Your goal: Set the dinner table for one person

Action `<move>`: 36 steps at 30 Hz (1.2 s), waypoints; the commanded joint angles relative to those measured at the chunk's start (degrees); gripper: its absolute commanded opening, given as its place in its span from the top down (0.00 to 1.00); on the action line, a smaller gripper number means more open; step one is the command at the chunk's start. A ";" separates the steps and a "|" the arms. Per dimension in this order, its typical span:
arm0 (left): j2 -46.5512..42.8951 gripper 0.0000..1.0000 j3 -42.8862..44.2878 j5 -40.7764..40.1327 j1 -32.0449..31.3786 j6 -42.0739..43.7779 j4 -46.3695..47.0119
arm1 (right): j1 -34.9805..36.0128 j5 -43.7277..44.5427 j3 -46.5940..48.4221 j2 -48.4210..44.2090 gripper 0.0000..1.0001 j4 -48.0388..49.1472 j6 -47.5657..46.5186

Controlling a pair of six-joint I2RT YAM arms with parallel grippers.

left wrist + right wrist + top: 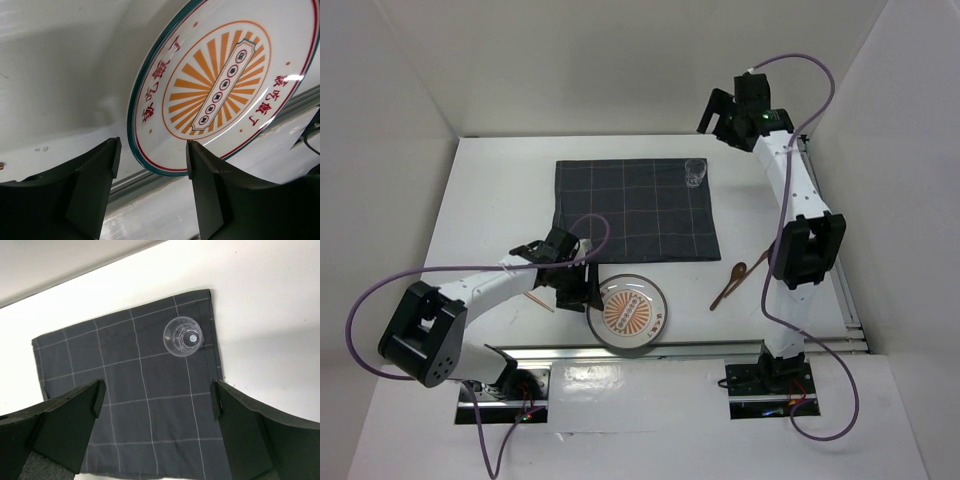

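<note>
White and matte, the tabletop (490, 190) spreads beneath both my arms. My left pincer (152, 155) hangs low over its near edge, jaws apart and empty, with the plate (225, 85) rim just ahead. My right pincer (157, 395) hovers wide open, holding nothing, above the far side, over the cloth (140, 405) and the glass (183, 336) standing on it. A spoon (732, 281) lies right of the plate.

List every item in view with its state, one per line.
Grid-lined cloth: spread flat.
Patterned plate: flat on the dinner table, off the cloth, empty.
Clear glass: standing on the cloth's far right corner.
Wooden spoon: lying right of the cloth.
Thin wooden stick: lying partly under the left arm.
Left gripper: open, by the plate's rim.
Right gripper: open, empty, above the cloth.
</note>
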 commanded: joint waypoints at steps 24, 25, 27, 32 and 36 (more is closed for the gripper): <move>-7.99 1.00 16.62 -4.69 -0.66 -4.52 -8.78 | -1.31 8.64 -32.75 -30.46 0.01 -2.20 -3.26; -6.59 1.00 19.10 -6.53 0.56 -5.13 -11.58 | -1.32 7.94 -34.89 -33.96 0.01 -2.20 -2.65; -4.57 1.00 24.91 -6.54 1.88 -5.14 -12.21 | -3.43 7.41 -40.25 -36.80 0.01 -2.80 -1.76; 4.91 1.00 34.06 -3.74 6.80 -5.14 -8.89 | -7.12 5.30 -46.94 -43.30 0.01 -4.65 -1.24; 17.11 1.00 41.43 -0.14 10.06 -6.37 -4.32 | -8.44 4.68 -50.54 -46.29 0.01 -5.97 -1.24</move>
